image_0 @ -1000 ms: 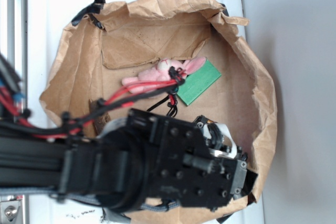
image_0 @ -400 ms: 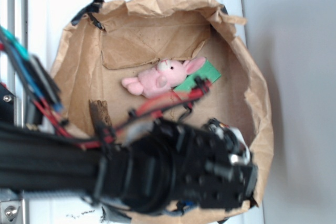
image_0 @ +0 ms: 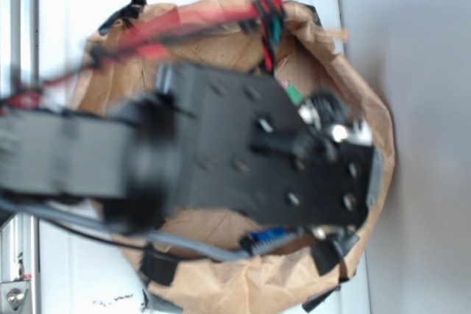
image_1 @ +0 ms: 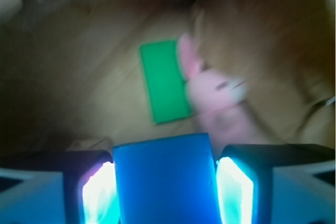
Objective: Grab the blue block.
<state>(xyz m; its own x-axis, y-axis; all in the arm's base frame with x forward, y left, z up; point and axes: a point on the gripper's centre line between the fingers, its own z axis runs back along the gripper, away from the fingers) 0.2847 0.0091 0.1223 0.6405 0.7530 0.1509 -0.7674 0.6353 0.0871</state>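
In the wrist view the blue block (image_1: 165, 174) is a plain bright-blue slab that fills the gap between my two glowing fingers. My gripper (image_1: 165, 195) is shut on it, and the paper floor looks well below. In the exterior view my black arm (image_0: 243, 152) is blurred and covers most of the bag. It hides the gripper's jaws and the held block there.
A green flat block (image_1: 164, 81) lies on the paper floor ahead, with a pink plush bunny (image_1: 215, 95) against its right side. A sliver of the green block (image_0: 293, 93) shows past the arm. The crumpled brown paper bag (image_0: 221, 288) sits on a white surface (image_0: 73, 5).
My arm has swung from the bag's near edge up and over its middle. It now covers the bunny and most of the green block, which were in plain sight before.
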